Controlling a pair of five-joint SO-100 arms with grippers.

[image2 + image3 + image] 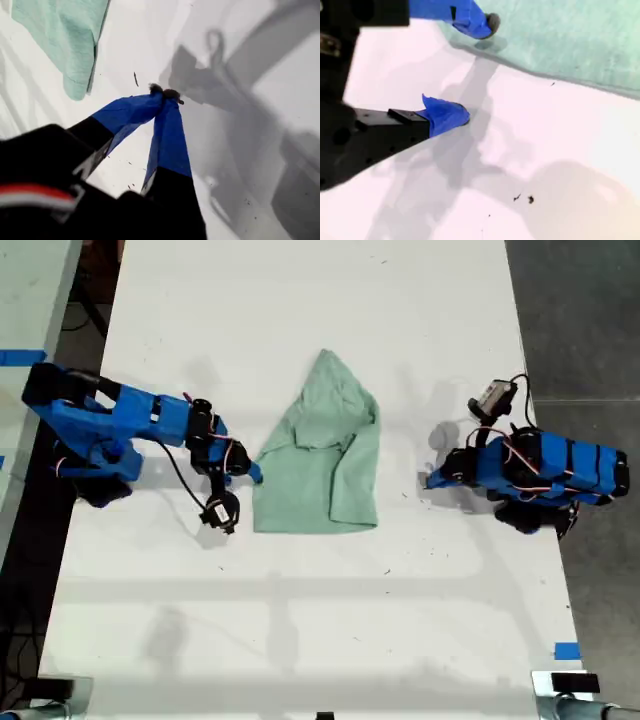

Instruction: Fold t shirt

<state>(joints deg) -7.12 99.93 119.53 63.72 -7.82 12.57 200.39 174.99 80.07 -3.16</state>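
t shirt [322, 460] is soft matt mint cloth, wrinkled, with a fine knit weave. surface [300, 620] is smooth matt white with a few dark specks. my first hand [165, 95] and my second hand [477, 70] have smooth blue plastic fingers on matt black bodies.

bright even overhead light, white table [300, 620] slightly washed out, soft multiple arm shadows; wrist views soft, near camera housing blurred.
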